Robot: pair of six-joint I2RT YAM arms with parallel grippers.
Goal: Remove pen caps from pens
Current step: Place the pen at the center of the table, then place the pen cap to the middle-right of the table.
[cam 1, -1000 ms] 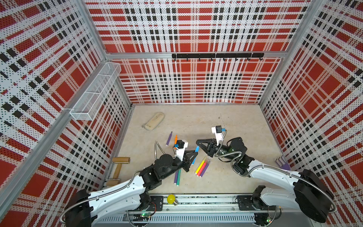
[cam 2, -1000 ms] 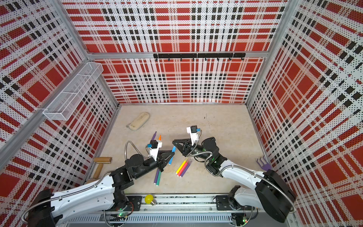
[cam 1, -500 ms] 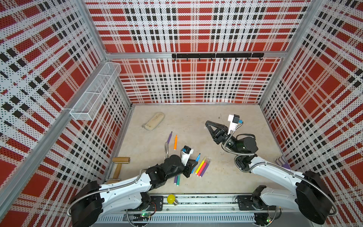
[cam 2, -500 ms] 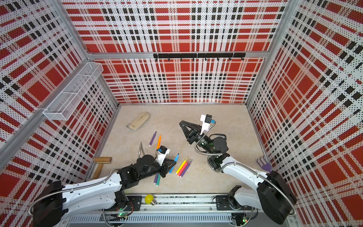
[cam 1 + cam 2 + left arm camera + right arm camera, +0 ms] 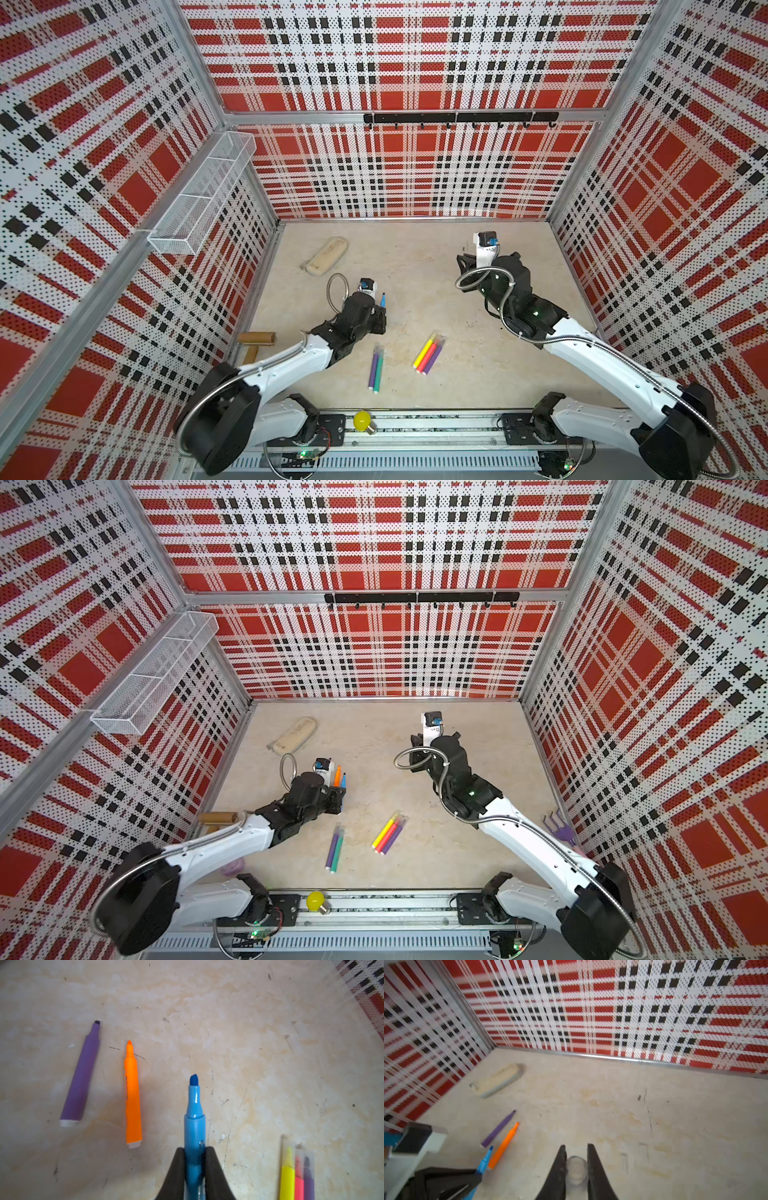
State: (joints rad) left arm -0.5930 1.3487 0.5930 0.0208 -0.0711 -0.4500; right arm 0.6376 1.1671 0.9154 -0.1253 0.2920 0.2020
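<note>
Our left gripper (image 5: pixel 194 1150) is clamped on the barrel of the blue pen (image 5: pixel 194 1122), which is held above the table (image 5: pixel 270 1043) with its tip bare. Its pen cap (image 5: pixel 576 1169), a pale see-through sleeve, sits pinched between the closed fingers of our right gripper (image 5: pixel 576 1146), well apart from the pen and toward the back of the table.

Near the blue pen lie the orange pen (image 5: pixel 132 1095) and a purple pen (image 5: pixel 82 1076), both flat on the table with tips showing. So we count three pens uncapped.

Nearer our base, a row of three (image 5: pixel 429 356) (yellow, pink and purple) lies side by side, caps on. Near it a pair (image 5: pixel 376 370), purple and teal, also looks capped. That makes five to go and eight pens in all.

Of loose caps we can count only the one in our grip. Where the other two lie we cannot tell. We judge the job a little under halfway. The held cap and blue pen want setting down next.
</note>
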